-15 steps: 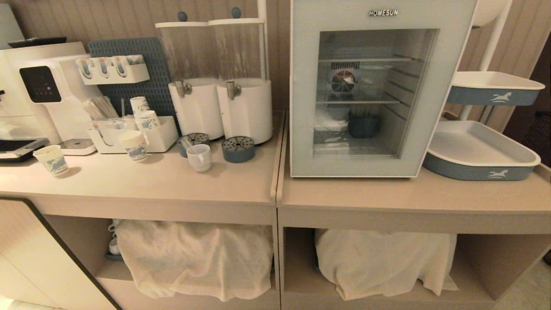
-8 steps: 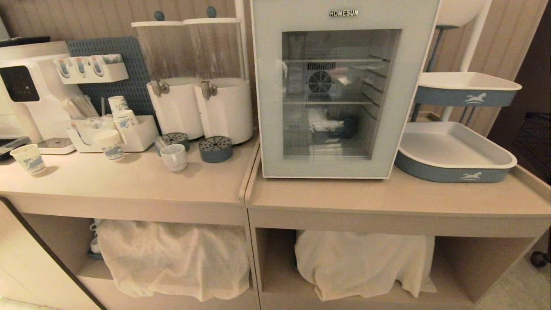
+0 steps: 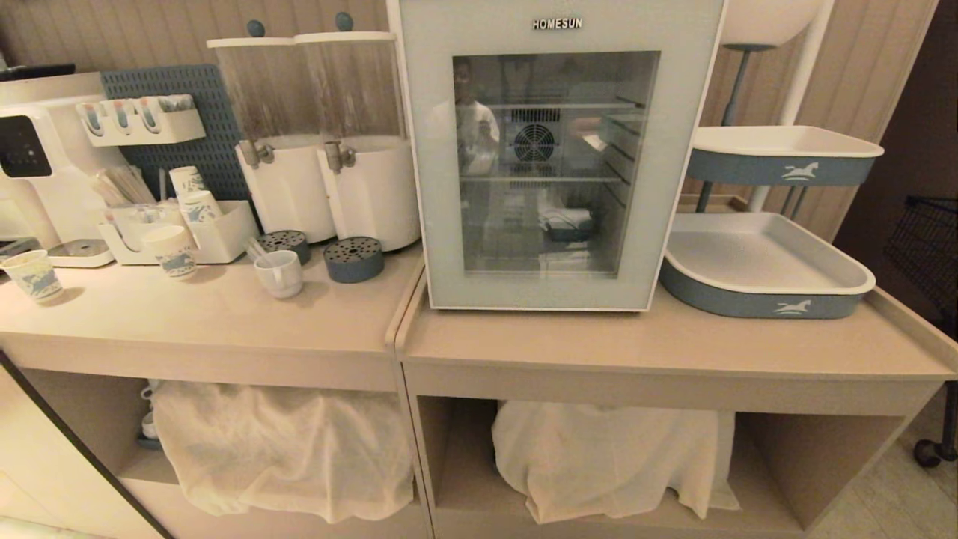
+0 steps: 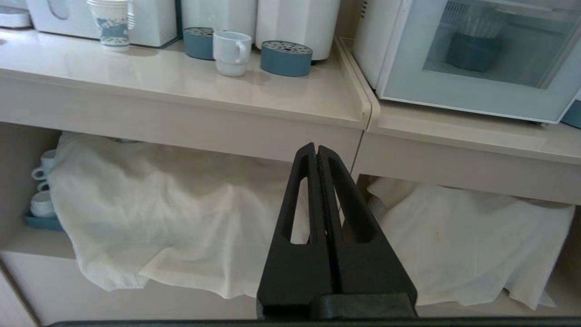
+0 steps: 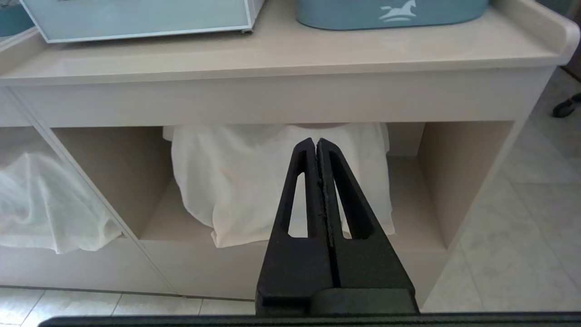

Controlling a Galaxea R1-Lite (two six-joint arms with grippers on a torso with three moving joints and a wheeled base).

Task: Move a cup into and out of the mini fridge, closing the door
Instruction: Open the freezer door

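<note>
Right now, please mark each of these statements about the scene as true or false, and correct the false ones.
1. The door of the mini fridge is open. False: it is shut.
2. The cup stands on the counter, left of the fridge. True.
3. The left gripper holds the cup. False: it is shut on nothing, low before the counter's front.
4. The right gripper is shut and empty. True.
5. White cloths cover the shelves under the counter. True.
</note>
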